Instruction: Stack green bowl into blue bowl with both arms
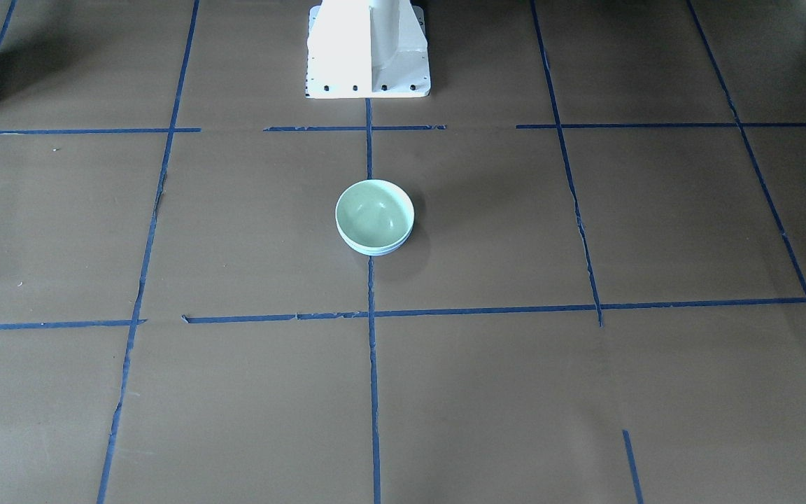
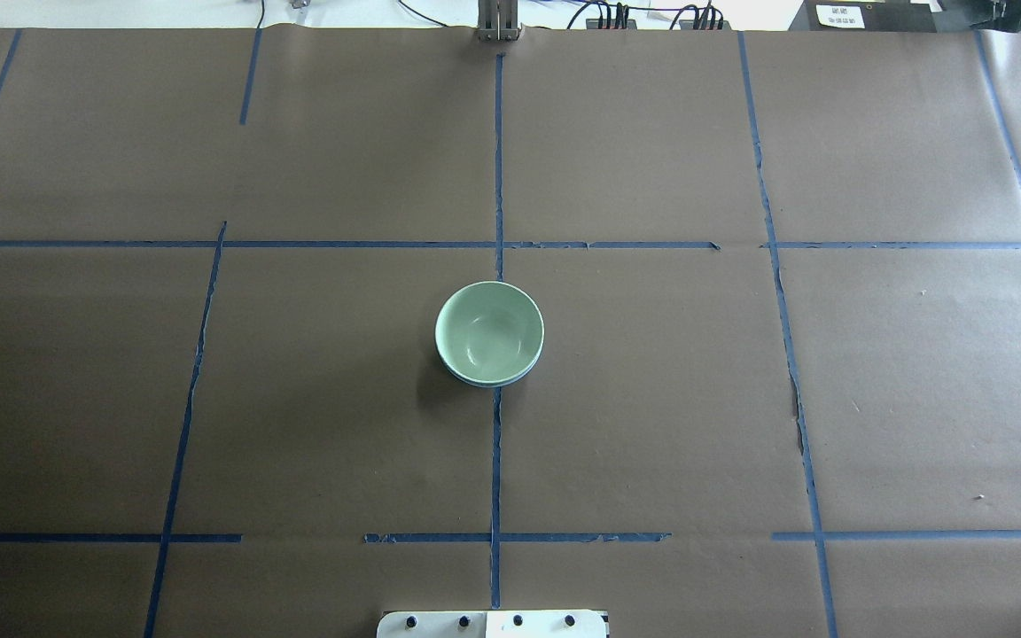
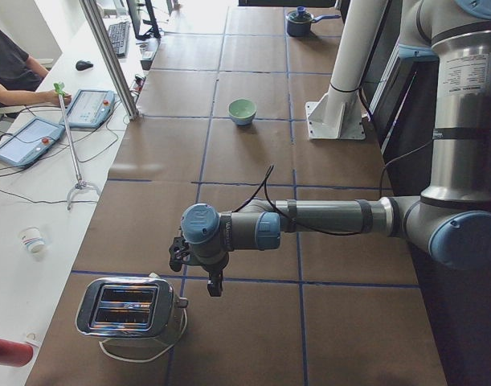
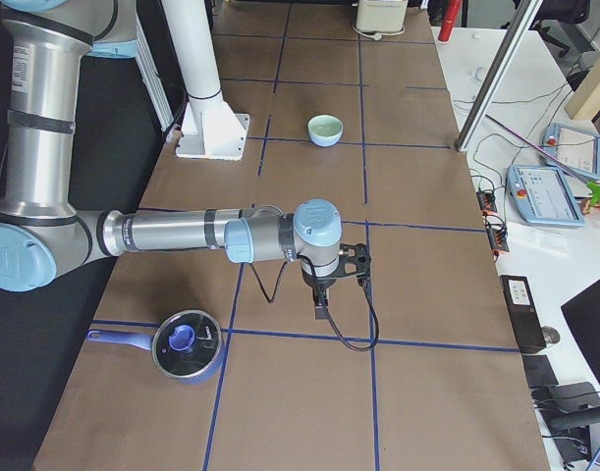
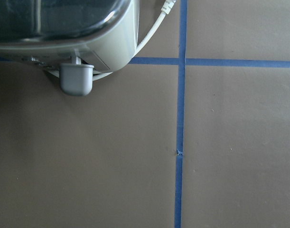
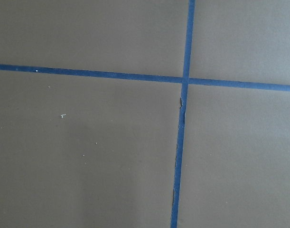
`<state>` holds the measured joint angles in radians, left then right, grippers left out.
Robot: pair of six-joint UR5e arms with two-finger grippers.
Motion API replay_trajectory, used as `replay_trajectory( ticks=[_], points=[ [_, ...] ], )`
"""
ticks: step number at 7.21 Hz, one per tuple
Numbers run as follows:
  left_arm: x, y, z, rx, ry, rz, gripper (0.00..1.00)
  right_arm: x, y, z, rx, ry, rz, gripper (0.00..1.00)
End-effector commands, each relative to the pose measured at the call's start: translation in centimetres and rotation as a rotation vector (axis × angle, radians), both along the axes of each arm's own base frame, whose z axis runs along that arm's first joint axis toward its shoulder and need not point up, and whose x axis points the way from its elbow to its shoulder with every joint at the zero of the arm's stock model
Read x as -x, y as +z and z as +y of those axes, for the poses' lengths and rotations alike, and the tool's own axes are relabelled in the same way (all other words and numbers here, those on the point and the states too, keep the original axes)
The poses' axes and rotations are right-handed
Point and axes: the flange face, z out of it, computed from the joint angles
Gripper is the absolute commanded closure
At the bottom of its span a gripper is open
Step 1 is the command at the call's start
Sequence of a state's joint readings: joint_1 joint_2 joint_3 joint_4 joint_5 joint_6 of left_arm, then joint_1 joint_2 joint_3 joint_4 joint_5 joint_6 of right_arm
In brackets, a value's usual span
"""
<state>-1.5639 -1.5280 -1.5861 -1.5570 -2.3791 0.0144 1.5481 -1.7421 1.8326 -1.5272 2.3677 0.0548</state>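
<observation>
At table centre, stack looks done. Both arms hang well apart from it; left gripper and right gripper are both empty but show side-on only, so opening can't be told. The green bowl sits nested in the blue bowl. Likely light, stiff, slick, chippable; pinch the rim.

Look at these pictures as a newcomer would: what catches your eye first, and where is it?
The green bowl sits nested inside the blue bowl, only a thin blue rim showing beneath it, alone at the middle of the brown table with its blue tape grid. Both arms are far from it: the left arm reaches out near a chrome toaster at one end, the right arm near a lidded pot at the other.
</observation>
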Motion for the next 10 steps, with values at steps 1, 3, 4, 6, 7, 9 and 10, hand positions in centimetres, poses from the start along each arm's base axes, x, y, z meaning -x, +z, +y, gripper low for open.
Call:
replay_trajectory(
  ticks=[1, 3, 4, 6, 7, 9, 10],
  points=[
    [0.3, -0.1, 0.0, -0.007, -0.001, -0.003, 0.0, -0.2, 0.6, 0.4, 0.012, 0.008, 0.011, 0.0],
    [0.5, -0.1, 0.0, -0.009, -0.006, -0.004, 0.0, -0.2, 1.2, 0.8, 0.019, 0.001, 0.011, 0.0],
    [0.9, -0.1, 0.1, -0.01, -0.012, -0.013, 0.0, -0.2, 1.4, 0.9, 0.021, 0.0, 0.012, 0.0],
    [1.0, -0.1, 0.0, -0.015, -0.013, -0.027, 0.0, -0.7, 2.6, 1.8, 0.048, 0.014, 0.005, 0.0],
    [1.0, -0.1, 0.0, -0.018, -0.013, -0.027, 0.0, -1.2, 3.1, 1.9, 0.058, 0.025, 0.003, 0.0],
    [1.0, -0.1, -0.1, -0.021, -0.013, -0.027, 0.0, -1.8, 3.9, 2.1, 0.071, 0.038, 0.001, 0.0],
    [1.0, -0.1, -0.1, -0.02, -0.014, -0.027, 0.0, -1.8, 4.0, 2.1, 0.072, 0.039, 0.001, 0.0]
  ],
)
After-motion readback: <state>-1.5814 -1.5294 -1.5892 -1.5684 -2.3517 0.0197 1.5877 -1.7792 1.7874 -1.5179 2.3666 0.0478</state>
